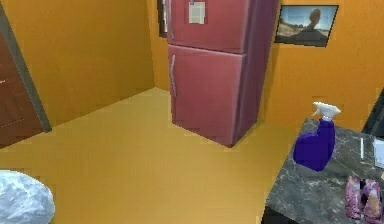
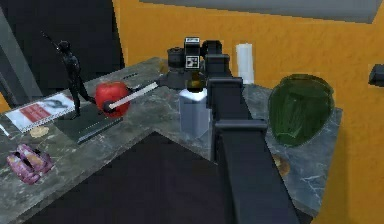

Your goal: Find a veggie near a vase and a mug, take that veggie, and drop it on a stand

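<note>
- From where I stand the job looks begun; the likeliest veggie, a round red thing (image 2: 110, 98), perhaps a tomato, is between the gripper's fingers at the grey tabletop (image 2: 150, 128), so the taking seems under way or done, and the carrying and the drop seem left to do; I can pick out no stand for it
- That red thing sits just beside a dark figurine (image 2: 68, 68), well off to the left of the arm (image 2: 238, 145)
- The gripper (image 2: 180, 64) sits at the arm's far end among small things at the back of the tabletop; the fingers are around the red thing, but I cannot tell whether they hold it firmly yet
- Containers: a pale cup-like cylinder (image 2: 193, 112), possibly the mug, stands against the arm's left side; a dark green rounded vessel (image 2: 300, 105), maybe the vase, stands on its right; what either has inside is hidden
- Ahead, a purple spray bottle (image 1: 318, 140) stands on a tabletop corner; a pink fridge (image 1: 215, 65) rises beyond
</note>
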Robot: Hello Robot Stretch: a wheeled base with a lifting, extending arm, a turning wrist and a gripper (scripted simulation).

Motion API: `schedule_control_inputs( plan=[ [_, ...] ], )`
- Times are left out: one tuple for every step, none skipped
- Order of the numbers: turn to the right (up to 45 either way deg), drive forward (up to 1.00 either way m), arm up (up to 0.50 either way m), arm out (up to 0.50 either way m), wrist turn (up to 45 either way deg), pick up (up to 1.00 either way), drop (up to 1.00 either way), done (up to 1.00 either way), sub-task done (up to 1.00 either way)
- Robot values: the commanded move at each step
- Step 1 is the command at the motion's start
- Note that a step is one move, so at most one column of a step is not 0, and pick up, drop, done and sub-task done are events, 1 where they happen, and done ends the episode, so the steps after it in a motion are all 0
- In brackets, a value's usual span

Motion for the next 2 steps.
schedule_control_inputs(
  plan=[
    [0.0, 0.00, 0.00, 0.00, -45.0, 0.00, 0.00, 0.00, 0.00],
    [0.0, 0.00, 0.00, 0.00, -15.0, 0.00, 0.00, 0.00, 0.00]
  ],
)
